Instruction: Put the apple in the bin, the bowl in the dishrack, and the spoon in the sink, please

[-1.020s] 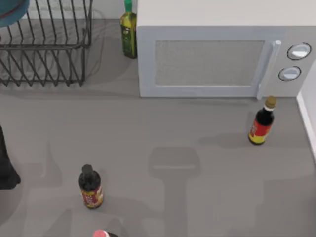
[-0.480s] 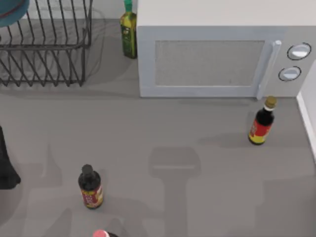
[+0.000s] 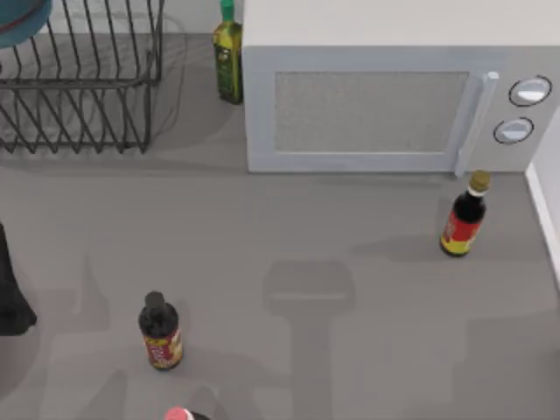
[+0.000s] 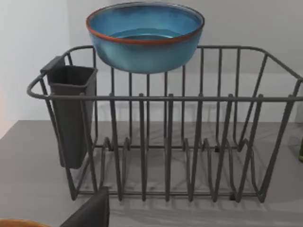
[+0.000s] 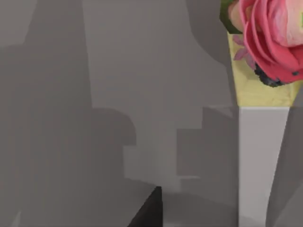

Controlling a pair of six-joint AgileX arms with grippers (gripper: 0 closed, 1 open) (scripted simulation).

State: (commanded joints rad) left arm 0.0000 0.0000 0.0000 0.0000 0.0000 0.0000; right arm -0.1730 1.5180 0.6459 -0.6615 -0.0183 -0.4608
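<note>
Top view. The left arm stood at the table's left edge, with the dishrack well ahead of it at the far left corner. A teal sliver of the bowl showed over the rack's far left part. That suggests the bowl step was finished or nearly so, with the arm drawn clear of the wires. Further from that arm stood a dark bottle with a red label. A green bottle stood between the rack and the microwave. A second dark bottle stood just in front of the microwave's door handle.

Left wrist view. The left gripper faced the rack squarely from the near side and well apart from it, touching nothing. Whether it was wide or narrow could not be told; nothing appeared to be held. The bowl sat upright, mouth up, high at the rack's far rail. Whether its base rested on the wires could not be told. A dark cutlery holder hung on the rack's end wall, nearer the gripper than the bowl. The rows of prongs between gripper and bowl were bare.

Right wrist view. The right gripper hung over bare grey table, apparently idle. A yellow box printed with a pink flower stood beyond it to one side. Its opening could not be told, and it touched nothing.
</note>
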